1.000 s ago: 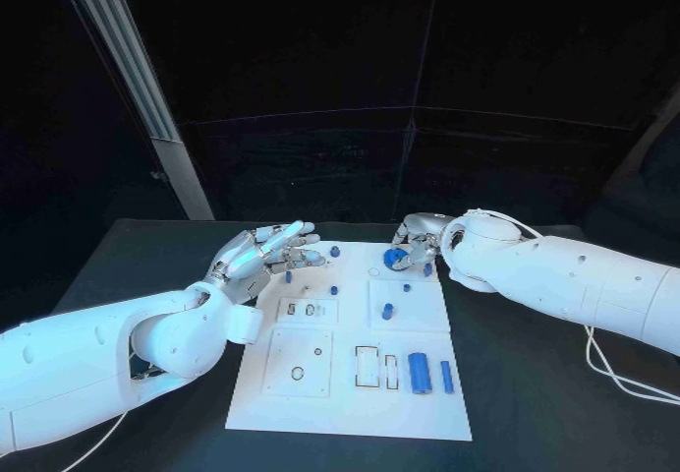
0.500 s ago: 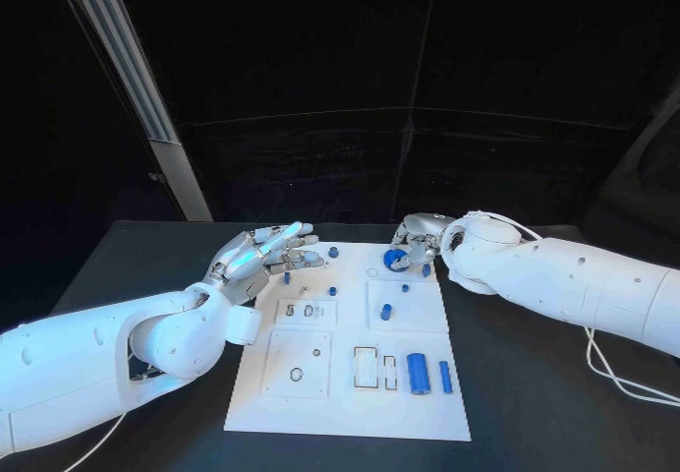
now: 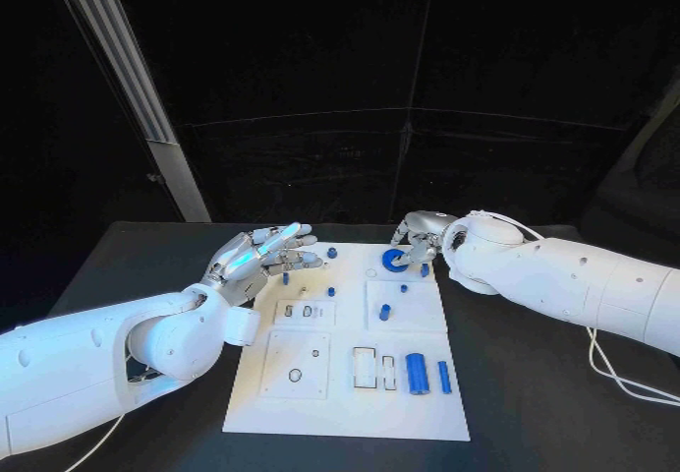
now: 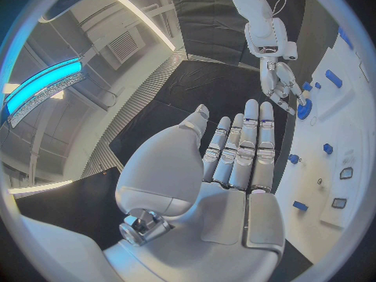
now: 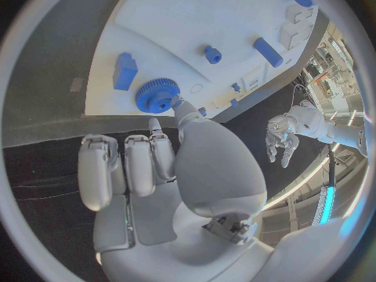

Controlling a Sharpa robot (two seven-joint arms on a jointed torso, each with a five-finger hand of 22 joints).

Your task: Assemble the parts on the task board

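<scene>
The white task board (image 3: 347, 393) lies in the middle of the table. A blue gear (image 3: 393, 260) sits flat near its far edge. My right hand (image 3: 420, 234) hovers just behind the gear (image 5: 158, 96), thumb tip at its rim and the other fingers held apart from it, gripping nothing. My left hand (image 3: 263, 253) floats above the board's far left corner, fingers straight and together, palm empty. In the left wrist view the left hand (image 4: 235, 163) points toward the right hand (image 4: 281, 81) and the gear (image 4: 304, 109).
Small blue pegs (image 3: 333, 290) and a short blue cylinder (image 3: 384, 312) stand mid-board. A large blue cylinder (image 3: 417, 373) and a thinner one (image 3: 443, 377) lie near the front right. A blue block (image 5: 124, 70) sits beside the gear. A white cable (image 3: 616, 379) trails at the right.
My right hand has drawn back a little from the gear, which now shows more fully on the board. My left hand has stayed in place.
</scene>
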